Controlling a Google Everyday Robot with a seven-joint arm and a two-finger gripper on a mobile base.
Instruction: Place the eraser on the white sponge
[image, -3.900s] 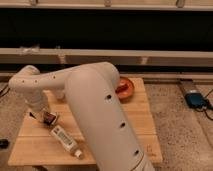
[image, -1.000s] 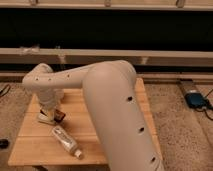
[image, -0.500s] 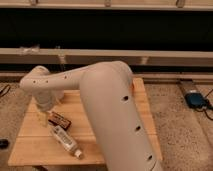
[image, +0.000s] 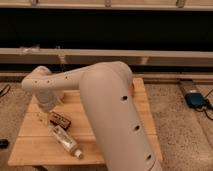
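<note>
The eraser (image: 60, 119), a small dark block with reddish marks, lies flat on the left part of the wooden table (image: 115, 145). A pale strip (image: 43, 118) shows just left of it; I cannot tell whether this is the white sponge. My big white arm (image: 100, 100) reaches from the lower right across to the left. Its rounded wrist link (image: 44, 90) hangs just above and to the left of the eraser. My gripper sits below that wrist, mostly hidden by it, close beside the eraser.
A long white tube with a label (image: 66, 141) lies slanted in front of the eraser near the table's front edge. A sliver of an orange bowl (image: 133, 86) shows behind the arm. A blue device (image: 195, 100) lies on the floor to the right. A dark wall rail runs behind.
The wrist has shifted slightly right over the last second. The eraser now shows fully, lying flat right of the wrist. The tube has not moved.
</note>
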